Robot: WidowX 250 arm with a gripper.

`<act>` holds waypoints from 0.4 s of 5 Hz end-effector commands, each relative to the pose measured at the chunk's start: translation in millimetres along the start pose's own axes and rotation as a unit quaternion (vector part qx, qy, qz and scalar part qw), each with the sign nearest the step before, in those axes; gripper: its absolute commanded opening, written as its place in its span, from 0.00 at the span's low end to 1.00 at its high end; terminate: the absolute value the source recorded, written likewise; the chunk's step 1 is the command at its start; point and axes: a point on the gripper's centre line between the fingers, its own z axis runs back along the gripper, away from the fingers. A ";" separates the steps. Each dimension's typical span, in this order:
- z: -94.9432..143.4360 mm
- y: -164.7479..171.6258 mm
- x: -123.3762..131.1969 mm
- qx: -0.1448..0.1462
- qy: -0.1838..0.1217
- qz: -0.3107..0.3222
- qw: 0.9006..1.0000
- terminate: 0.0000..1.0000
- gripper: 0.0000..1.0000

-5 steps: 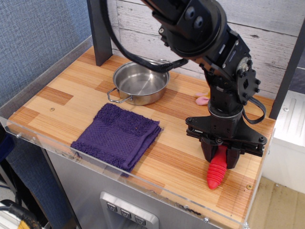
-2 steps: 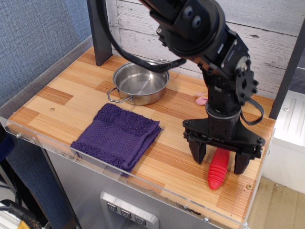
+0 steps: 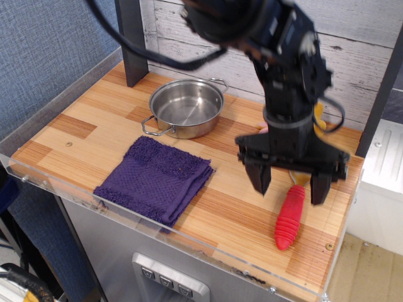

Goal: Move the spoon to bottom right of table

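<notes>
Gripper [image 3: 291,184] spread wide, empty, hovering above spoon [image 3: 290,217]. Spoon lies just below it, near table [image 3: 94,113] bottom-right corner. Placing looks done; next: retreat clear.

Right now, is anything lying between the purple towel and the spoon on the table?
No. In the single camera view, only bare wood of the table separates the purple towel from the spoon; the open gripper hangs above.
</notes>
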 end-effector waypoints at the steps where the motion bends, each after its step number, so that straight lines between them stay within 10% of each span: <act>1: 63.4 13.9 -0.5 -0.031 -0.037 -0.004 0.999 0.00 1.00; 2: 96.1 31.8 -4.2 -0.051 -0.054 0.001 0.997 0.00 1.00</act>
